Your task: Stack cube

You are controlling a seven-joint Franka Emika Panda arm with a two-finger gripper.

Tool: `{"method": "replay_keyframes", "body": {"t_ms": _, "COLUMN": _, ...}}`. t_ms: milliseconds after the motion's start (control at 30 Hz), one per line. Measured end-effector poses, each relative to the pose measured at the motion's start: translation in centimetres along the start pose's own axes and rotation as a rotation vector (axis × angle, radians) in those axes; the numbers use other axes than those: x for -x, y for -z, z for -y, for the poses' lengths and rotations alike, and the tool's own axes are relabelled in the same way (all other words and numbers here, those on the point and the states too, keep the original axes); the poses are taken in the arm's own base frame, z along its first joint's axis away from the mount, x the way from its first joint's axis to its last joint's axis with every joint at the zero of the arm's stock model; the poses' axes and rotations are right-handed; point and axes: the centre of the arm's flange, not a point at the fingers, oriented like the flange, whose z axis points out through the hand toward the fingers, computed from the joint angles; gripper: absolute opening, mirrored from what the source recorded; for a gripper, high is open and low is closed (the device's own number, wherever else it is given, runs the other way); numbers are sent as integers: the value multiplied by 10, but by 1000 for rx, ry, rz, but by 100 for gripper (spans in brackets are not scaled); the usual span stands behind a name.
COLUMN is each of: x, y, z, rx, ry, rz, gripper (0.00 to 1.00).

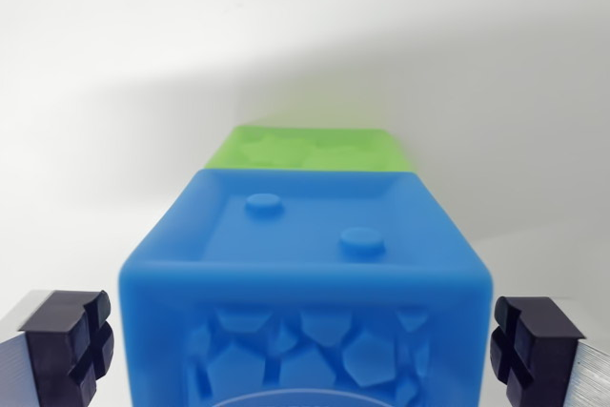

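A blue cube (307, 278) fills the lower middle of the wrist view, with two round studs on its recessed side and a pattern of raised polygons on its top. Beneath it, partly hidden, a green cube (315, 150) shows only one side. The two touch. My gripper (305, 345) is open: its black fingertip pads (69, 335) stand to either side of the blue cube, each with a visible gap to the cube's side.
The green cube rests on a plain white surface (114, 140) that fades into a white background. A soft shadow falls across it behind the green cube.
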Motion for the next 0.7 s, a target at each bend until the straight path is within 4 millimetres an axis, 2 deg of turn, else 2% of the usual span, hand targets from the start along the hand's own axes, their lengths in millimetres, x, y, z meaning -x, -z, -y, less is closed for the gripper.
{"method": "replay_keyframes", "body": {"t_ms": 333, "x": 0, "y": 21, "z": 0, "rx": -3, "ry": 0, "rz": 0, "gripper": 100}}
{"method": "replay_keyframes", "body": {"t_ms": 700, "x": -1, "y": 57, "z": 0, "rx": -5, "ry": 1, "rz": 0, "gripper": 100}}
